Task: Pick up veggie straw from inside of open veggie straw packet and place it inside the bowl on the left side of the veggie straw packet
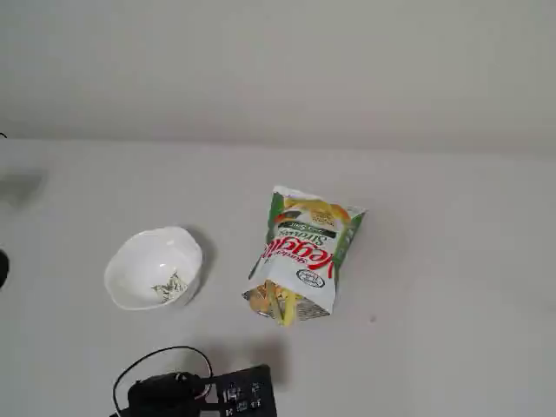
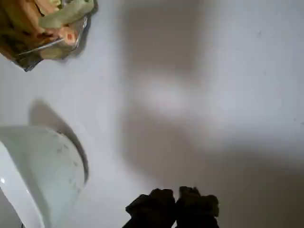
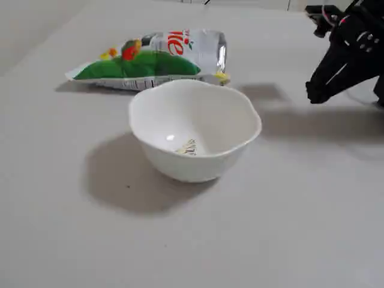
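Observation:
The veggie straw packet (image 1: 306, 248) lies flat in a fixed view, its open mouth toward the near edge. A yellow veggie straw (image 1: 285, 313) pokes out of that mouth. The white bowl (image 1: 148, 252) stands to the packet's left, with only its sprig mark showing inside. In a fixed view from the side, my gripper (image 3: 314, 93) hangs shut and holds nothing, above the table to the right of the bowl (image 3: 180, 168) and the packet (image 3: 150, 60). The wrist view shows my gripper (image 2: 175, 205) at the bottom, with the packet mouth (image 2: 42, 33) at top left and the bowl (image 2: 42, 171) at left.
The arm's gripper end with black cable (image 1: 195, 391) hangs above the table, nearer the edge than the bowl. Orange and pale greenish sticks (image 2: 64, 16) fill the packet's mouth. A wall rises behind the table.

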You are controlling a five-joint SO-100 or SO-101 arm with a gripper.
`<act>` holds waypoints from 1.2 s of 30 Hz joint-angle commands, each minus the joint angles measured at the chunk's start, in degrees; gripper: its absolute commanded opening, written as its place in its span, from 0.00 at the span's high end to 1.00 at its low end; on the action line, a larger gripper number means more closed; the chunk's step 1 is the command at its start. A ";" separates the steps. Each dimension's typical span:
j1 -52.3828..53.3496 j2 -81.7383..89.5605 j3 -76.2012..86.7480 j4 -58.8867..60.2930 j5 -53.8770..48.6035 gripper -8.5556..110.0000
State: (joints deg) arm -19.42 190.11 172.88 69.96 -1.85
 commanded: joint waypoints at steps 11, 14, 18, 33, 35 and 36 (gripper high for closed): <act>-2.11 0.53 -0.26 -1.23 -2.29 0.93; -2.02 0.53 -0.26 -1.23 -2.29 0.93; -2.02 0.53 -0.26 -1.23 -2.29 0.93; -1.85 0.53 -0.26 -1.23 -2.29 0.93; -1.85 0.53 -0.26 -1.23 -2.29 0.93; -1.85 0.53 -0.26 -1.23 -2.29 0.93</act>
State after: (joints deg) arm -21.09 190.11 172.88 69.96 -3.43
